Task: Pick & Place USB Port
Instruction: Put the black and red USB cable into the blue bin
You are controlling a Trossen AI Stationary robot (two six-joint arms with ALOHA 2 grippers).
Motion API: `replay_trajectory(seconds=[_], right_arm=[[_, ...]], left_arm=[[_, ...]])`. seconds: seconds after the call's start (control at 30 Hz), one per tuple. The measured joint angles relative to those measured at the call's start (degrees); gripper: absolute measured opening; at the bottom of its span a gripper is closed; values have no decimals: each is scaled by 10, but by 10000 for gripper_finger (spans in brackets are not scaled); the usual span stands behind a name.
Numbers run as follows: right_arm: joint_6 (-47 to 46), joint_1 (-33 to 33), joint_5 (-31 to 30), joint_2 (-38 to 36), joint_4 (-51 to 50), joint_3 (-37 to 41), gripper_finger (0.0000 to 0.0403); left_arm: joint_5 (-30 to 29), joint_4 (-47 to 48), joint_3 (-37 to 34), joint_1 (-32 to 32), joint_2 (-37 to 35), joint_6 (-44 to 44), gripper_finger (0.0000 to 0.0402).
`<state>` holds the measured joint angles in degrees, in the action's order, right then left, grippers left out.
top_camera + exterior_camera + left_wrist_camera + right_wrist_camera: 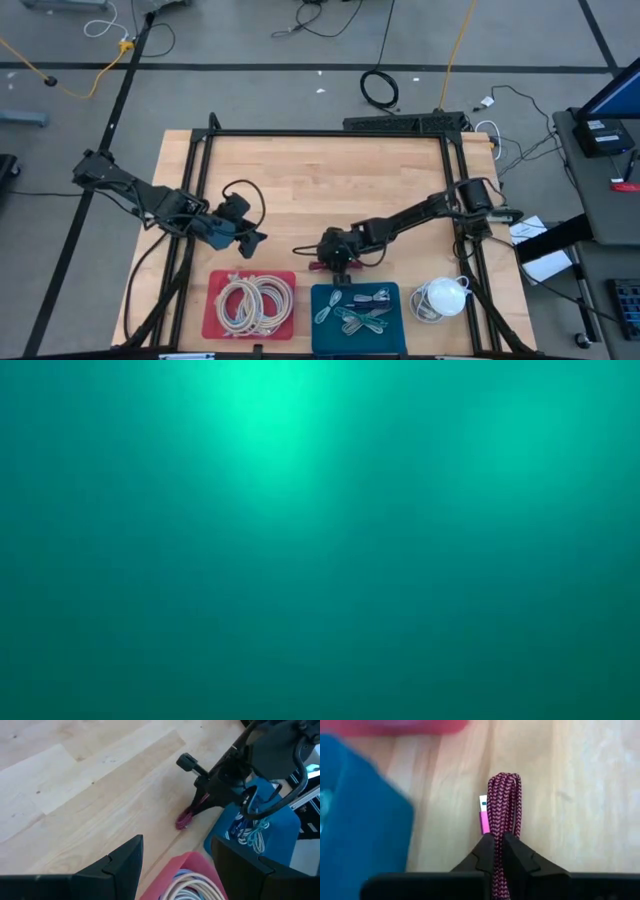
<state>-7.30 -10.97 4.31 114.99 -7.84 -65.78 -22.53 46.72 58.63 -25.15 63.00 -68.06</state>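
Observation:
The USB cable (pixel 503 800) is a magenta braided bundle folded into a tight loop, with a pink plug (pixel 483 816) beside it. My right gripper (pixel 497 842) is shut on it, just beyond the far edge of the blue tray (pixel 325 300), which holds several pale cables. In the high view the bundle (pixel 318 265) sticks out of the gripper (pixel 335 258) toward the table's left. My left gripper (pixel 175 870) waits open over the far edge of the red tray (pixel 215 300). The low view shows only a teal blur. My right gripper pinches the folded cable bundle (pixel 496 831) between its two fingers, which lie along the strands. It comes slanting down from the table's right. The looped end (pixel 183 819) points down and left, close to the wood; whether it touches the table I cannot tell.
The red tray holds a coil of white cables (pixel 255 300). A white bundle (pixel 440 297) lies right of the blue tray near the right frame rail. A black cable loop (pixel 240 195) hangs off the left arm. Bare wood (pixel 320 180) spreads across the far half.

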Motion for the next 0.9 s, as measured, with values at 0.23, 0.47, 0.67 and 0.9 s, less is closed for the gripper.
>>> replay_trajectory(seconds=[0.23, 0.47, 0.67, 0.9], right_arm=[[-22, 54, -75, -76, -67, -39, 6], [-81, 75, -61, -193, -226, -158, 2], [-216, -18, -43, -265, -274, -179, 1], [-330, -174, -80, -237, -265, -179, 0]], left_arm=[[-43, -3, 0, 0, 0, -21, 237], [-45, -3, 0, 0, 0, -12, 237], [-53, -9, 0, 0, 0, -43, 237], [-88, -70, 0, 1, 14, -38, 237]])
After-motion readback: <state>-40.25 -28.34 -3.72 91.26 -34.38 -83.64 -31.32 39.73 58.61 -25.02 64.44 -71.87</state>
